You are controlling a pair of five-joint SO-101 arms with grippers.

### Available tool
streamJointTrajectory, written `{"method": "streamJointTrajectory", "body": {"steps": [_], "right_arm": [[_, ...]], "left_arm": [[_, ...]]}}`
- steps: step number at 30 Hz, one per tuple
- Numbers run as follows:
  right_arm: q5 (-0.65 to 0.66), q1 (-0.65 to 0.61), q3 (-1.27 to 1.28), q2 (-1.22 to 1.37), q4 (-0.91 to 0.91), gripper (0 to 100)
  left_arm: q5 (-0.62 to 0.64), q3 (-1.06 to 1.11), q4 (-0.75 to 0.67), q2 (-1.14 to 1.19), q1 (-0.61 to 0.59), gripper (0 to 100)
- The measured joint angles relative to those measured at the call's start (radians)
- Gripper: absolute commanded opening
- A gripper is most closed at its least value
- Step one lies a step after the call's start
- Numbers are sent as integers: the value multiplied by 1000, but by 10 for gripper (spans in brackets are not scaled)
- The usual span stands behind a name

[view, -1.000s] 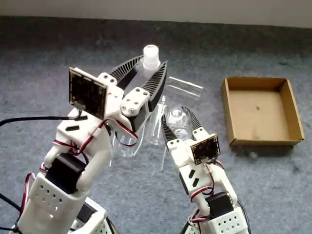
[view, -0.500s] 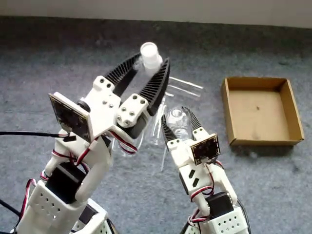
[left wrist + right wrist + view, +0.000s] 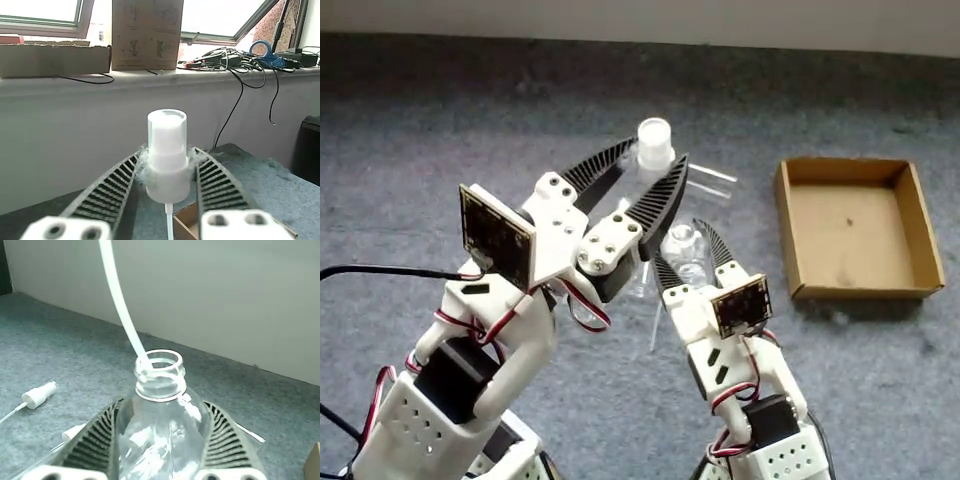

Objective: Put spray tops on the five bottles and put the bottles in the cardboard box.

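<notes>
- Clamping the clear bottle upright by its shoulders, your right gripper leaves the neck open. A slack grip would likely let the bottle tilt or turn once the top presses down.
- Dip tube: the tip sits at the inner edge of the bottle mouth, leaning in at a slant. Lower it off-line and it may catch the rim, bow and spring out.
- Left gripper: closed on the white spray top above the bottle, cap upward. Held by the collar alone, the top could twist in your grip and seat crooked on the thread.
- Loose spray top: lying on the carpet near the bottle. A swinging arm could knock it away.
- Cardboard box: well apart to the right, open side up. A half-seated top might come off on the carry.
</notes>
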Motion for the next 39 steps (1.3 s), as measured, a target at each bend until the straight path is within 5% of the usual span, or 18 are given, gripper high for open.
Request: {"method": "streamJointTrajectory", "body": {"steps": [10, 20, 39], "right_arm": [[3, 0, 0, 0, 0, 65], [3, -2, 0, 0, 55, 65], [6, -6, 0, 2, 60, 67]], "left_arm": [[0, 118, -2, -2, 15, 27], [2, 367, -206, 0, 17, 27], [5, 494, -219, -2, 25, 31]]}}
